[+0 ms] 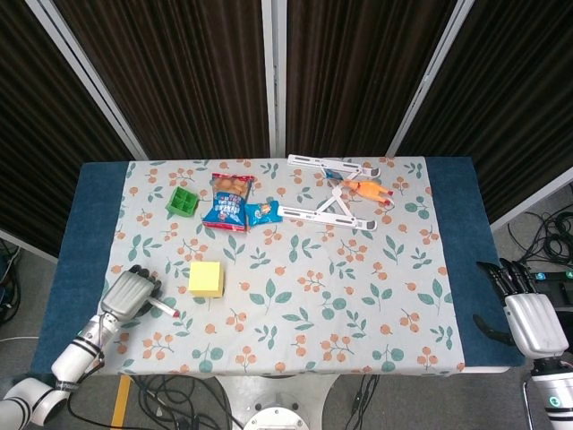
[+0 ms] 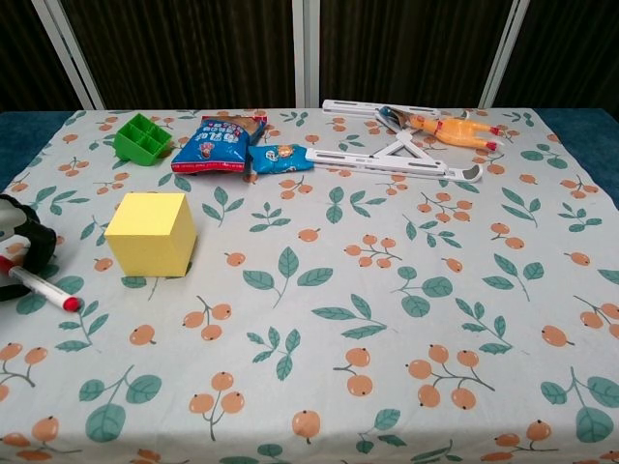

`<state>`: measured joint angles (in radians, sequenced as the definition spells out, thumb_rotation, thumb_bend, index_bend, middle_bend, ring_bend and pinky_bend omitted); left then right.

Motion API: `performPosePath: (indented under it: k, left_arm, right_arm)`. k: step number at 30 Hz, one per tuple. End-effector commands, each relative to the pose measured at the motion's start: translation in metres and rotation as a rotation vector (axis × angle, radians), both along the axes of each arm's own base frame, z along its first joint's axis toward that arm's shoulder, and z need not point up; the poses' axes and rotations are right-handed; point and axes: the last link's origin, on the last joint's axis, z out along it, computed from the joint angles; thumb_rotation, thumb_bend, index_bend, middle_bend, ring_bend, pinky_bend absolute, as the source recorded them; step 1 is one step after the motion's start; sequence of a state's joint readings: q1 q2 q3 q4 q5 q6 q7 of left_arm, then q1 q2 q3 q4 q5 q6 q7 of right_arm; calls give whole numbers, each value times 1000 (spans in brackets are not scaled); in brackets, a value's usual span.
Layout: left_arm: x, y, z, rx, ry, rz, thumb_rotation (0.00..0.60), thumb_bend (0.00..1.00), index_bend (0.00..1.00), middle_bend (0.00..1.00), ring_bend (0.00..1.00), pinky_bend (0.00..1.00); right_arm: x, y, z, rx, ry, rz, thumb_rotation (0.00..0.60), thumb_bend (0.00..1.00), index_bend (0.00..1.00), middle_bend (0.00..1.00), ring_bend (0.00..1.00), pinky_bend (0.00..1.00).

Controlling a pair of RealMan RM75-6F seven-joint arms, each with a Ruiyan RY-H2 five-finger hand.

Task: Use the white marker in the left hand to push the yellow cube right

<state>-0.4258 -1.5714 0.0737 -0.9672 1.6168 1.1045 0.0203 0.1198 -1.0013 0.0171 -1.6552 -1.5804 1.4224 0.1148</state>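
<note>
the left hand grips the white marker, whose red tip sits below the yellow cube, so a rightward sweep may miss or rotate it.

Cube right of marker (tip apart from it), tray behind, snack bags rightward.

The blue snack bag carries printed lettering too blurred to read.
</note>
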Motion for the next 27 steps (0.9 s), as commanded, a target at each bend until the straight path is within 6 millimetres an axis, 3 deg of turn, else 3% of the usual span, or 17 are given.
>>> performPosePath:
  k: [1,10,19,27]
  left_arm:
    - [-2,1,-1,5,-9,4,600,319,639,664,424,396]
    - [-11,-2,6,40,-88,43,600,378,685,723,504,616]
    - [-16,2,25,93,-204,106,600,413,690,728,512,624]
    - [-9,22,17,91,-207,110,600,420,690,728,512,623]
  right_arm:
    - [0,0,0,-1,1,0,600,176,92,132,0,0]
    - [2,1,2,-6,4,0,600,176,92,132,0,0]
    - [2,1,2,-12,2,-2,600,176,92,131,0,0]
    - [0,2,5,-23,2,-7,600,176,92,132,0,0]
